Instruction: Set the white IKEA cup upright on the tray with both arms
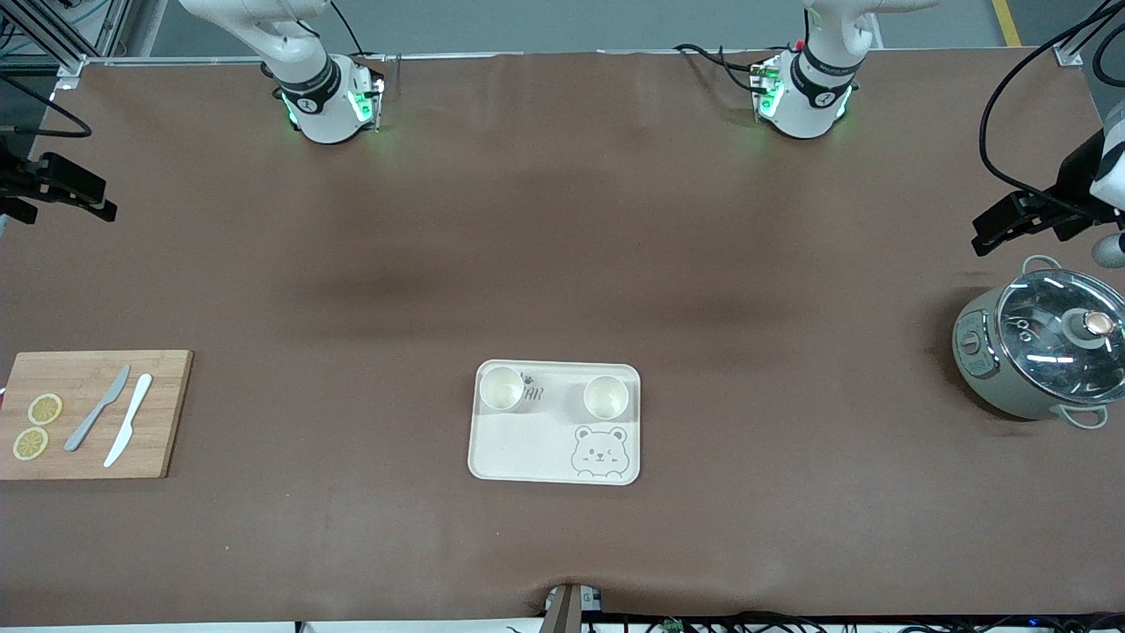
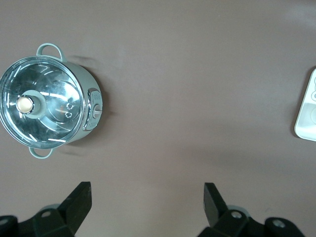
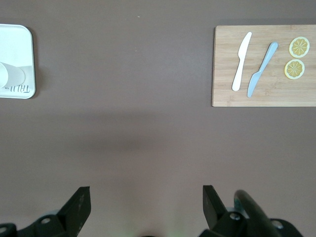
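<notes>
Cream tray (image 1: 555,440) near the table's front edge holds two upright white cups (image 1: 502,388) (image 1: 606,396); left gripper (image 2: 147,202) and right gripper (image 3: 146,202) hang at the side edges, jaws apart; a returning arm might topple them.

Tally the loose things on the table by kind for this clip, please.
Cups: 2, both upright on the tray
Tray: 1
Cutting board: 1
Knives: 2
Lemon slices: 2
Lidded pot: 1
Total: 9
</notes>
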You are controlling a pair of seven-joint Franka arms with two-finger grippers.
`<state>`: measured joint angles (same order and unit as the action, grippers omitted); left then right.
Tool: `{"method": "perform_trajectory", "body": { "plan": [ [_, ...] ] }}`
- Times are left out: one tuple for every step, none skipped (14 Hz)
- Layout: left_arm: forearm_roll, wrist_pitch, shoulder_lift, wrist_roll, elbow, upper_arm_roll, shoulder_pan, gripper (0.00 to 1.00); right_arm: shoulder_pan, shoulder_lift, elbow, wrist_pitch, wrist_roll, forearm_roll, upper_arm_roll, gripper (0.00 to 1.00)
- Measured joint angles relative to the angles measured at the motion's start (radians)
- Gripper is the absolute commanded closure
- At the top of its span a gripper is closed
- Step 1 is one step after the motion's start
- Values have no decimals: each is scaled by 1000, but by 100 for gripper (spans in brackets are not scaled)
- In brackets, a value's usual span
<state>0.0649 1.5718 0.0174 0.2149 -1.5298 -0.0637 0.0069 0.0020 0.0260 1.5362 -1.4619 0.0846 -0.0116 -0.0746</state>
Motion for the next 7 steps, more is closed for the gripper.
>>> {"method": "perform_trajectory", "body": {
  "plan": [
    [0, 0, 0, 0, 4, 0, 1, 0, 0, 0, 0, 0, 0, 0, 0, 0],
    [0, 0, 0, 0, 11, 1, 3, 0, 0, 0, 0, 0, 0, 0, 0, 0],
    [0, 0, 0, 0, 18, 1, 4, 0, 0, 0, 0, 0, 0, 0, 0, 0],
    [0, 0, 0, 0, 22, 1, 5, 0, 0, 0, 0, 0, 0, 0, 0, 0],
    [0, 0, 0, 0, 23, 1, 5, 0, 0, 0, 0, 0, 0, 0, 0, 0],
    [0, 0, 1, 0, 23, 1, 5, 0, 0, 0, 0, 0, 0, 0, 0, 0],
    [0, 0, 4, 0, 23, 1, 5, 0, 0, 0, 0, 0, 0, 0, 0, 0]
  ]
}}
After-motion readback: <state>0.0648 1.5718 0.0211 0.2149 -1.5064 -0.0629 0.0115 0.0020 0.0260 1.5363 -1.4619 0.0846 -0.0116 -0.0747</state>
